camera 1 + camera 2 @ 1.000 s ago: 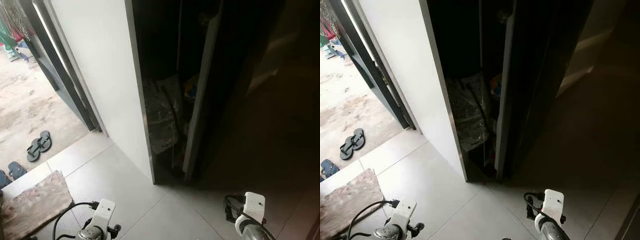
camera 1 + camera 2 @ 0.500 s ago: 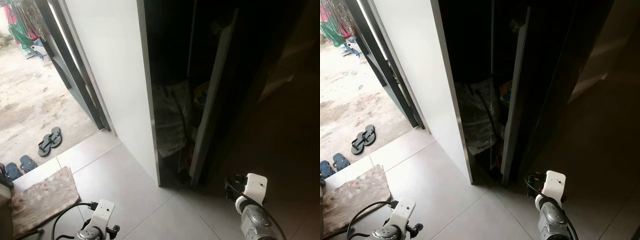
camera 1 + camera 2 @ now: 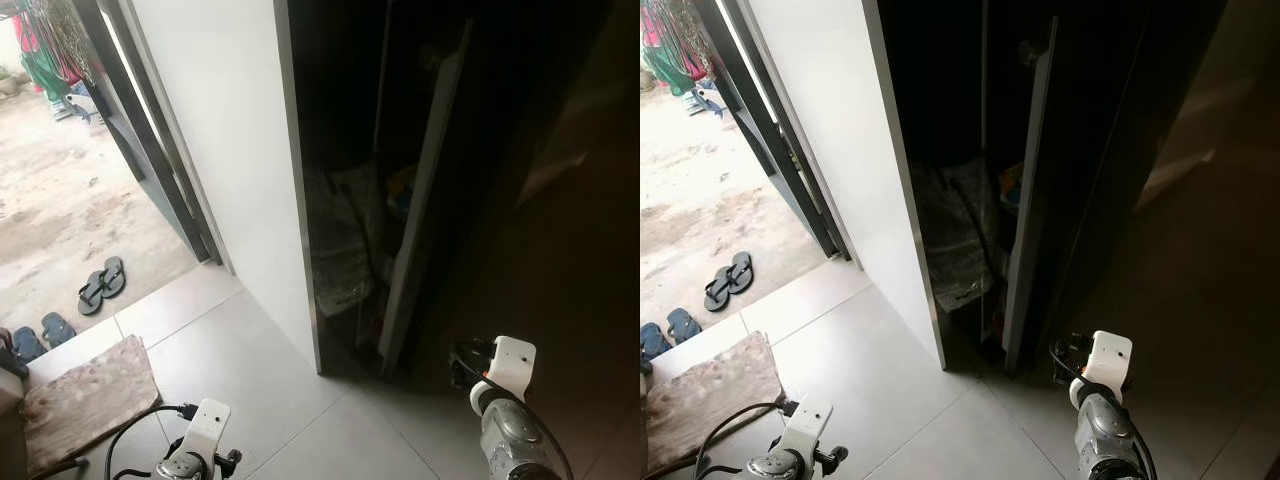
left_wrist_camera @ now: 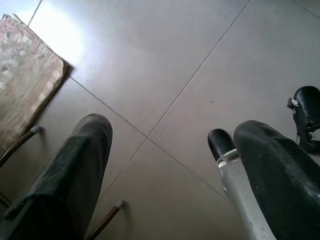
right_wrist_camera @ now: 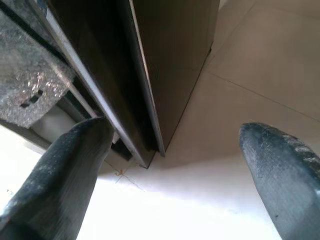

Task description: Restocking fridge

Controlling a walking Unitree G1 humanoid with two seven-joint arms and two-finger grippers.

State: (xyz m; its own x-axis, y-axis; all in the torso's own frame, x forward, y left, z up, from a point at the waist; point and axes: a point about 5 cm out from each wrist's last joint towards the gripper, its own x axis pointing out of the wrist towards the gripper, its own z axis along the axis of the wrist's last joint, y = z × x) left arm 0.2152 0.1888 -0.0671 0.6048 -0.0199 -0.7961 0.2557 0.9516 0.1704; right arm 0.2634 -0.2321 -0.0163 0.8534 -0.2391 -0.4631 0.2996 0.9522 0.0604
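Grey tiled floor (image 3: 250, 370) beside an open doorway, dark fridge door (image 3: 1028, 200) ajar, right gripper (image 5: 165, 165) spread near its bottom corner, left gripper (image 4: 165, 150) spread, empty above tiles.

no readable text, no labels, no brands, no numbers on anything in view

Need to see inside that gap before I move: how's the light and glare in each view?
Eye views: doorway bright, gap behind the dark door nearly black. Left wrist view: glare patch on floor tiles. Right wrist view: floor blown out white, bubble wrap readable.
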